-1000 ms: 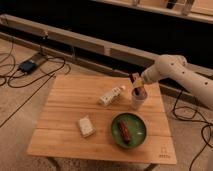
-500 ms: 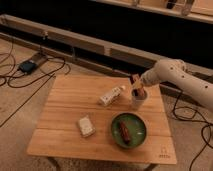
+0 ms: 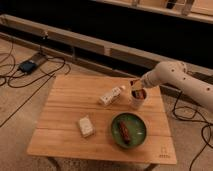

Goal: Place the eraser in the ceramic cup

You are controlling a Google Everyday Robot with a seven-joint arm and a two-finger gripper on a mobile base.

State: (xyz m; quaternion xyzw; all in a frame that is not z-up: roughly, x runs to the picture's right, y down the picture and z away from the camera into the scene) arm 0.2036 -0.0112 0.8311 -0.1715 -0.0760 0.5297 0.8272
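The whitish ceramic cup [image 3: 136, 102] stands upright on the wooden table [image 3: 65, 107], right of centre near the back. My gripper [image 3: 137, 89] hangs at a slant over the cup's mouth, its tip just at the rim. It is partly open above the eraser [image 3: 141, 93], which shows as a small dark and orange-red piece between the gripper tip and the cup's rim. The lower part of the eraser is hidden by the rim.
A white carton [image 3: 111, 96] lies left of the cup, almost touching it. A pale cream block [image 3: 85, 126] lies near the front. A green plate [image 3: 129, 130] with a brown item sits in front of the cup. Cables and a device [image 3: 29, 65] lie on the floor to the left.
My gripper has opened wider and let go of the eraser in the cup's mouth. Nothing else on the table has moved.
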